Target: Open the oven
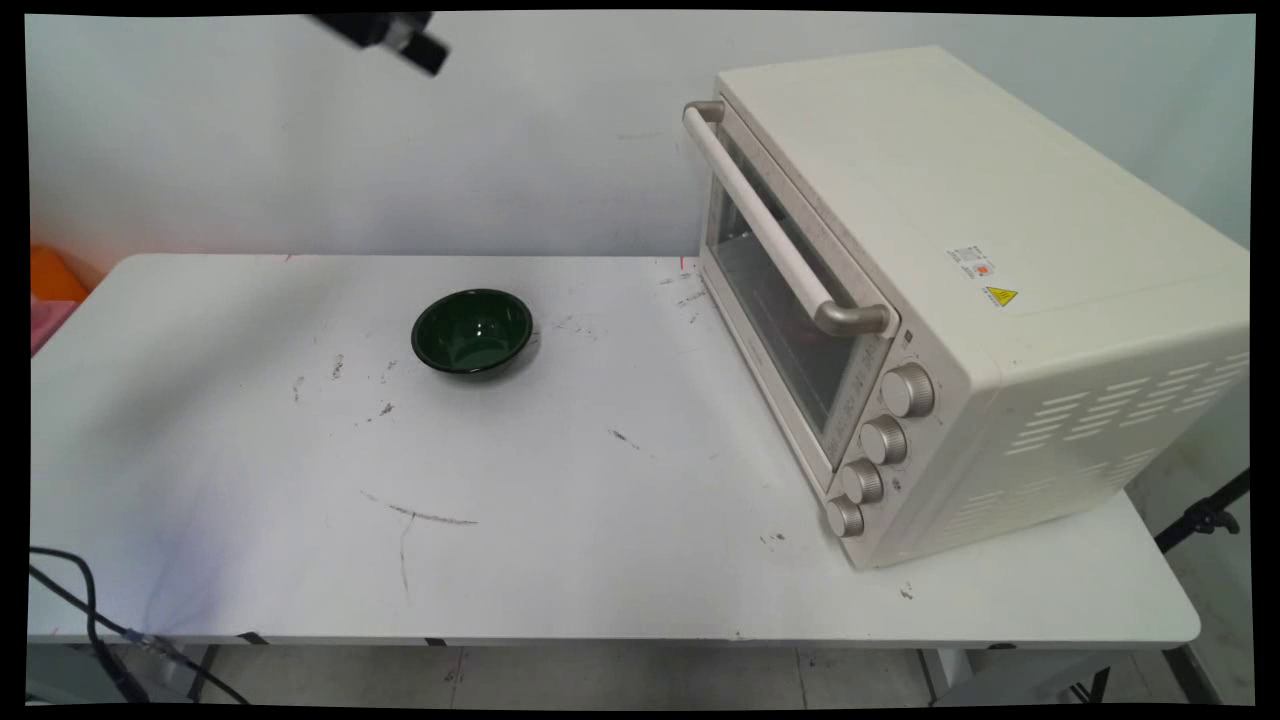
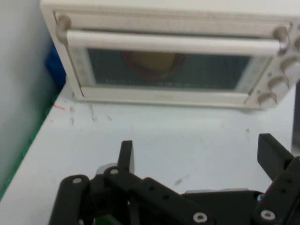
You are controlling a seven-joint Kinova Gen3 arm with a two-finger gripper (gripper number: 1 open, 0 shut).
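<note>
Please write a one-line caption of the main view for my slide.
Robot hand raised at the top edge above a white table with a dark green bowl and a closed cream toaster oven.

Dark green bowl (image 1: 471, 331), cream oven (image 1: 1000, 300), white scuffed table (image 1: 600, 520), black hand (image 2: 197, 154)

Spread tool (image 2: 197, 154) facing closed oven (image 2: 173, 61)

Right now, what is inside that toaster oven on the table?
Through the closed glass door of the toaster oven, the hand view shows a roundish yellow-brown shape with a reddish rim. What it is cannot be told; the door handle covers its upper part.
</note>
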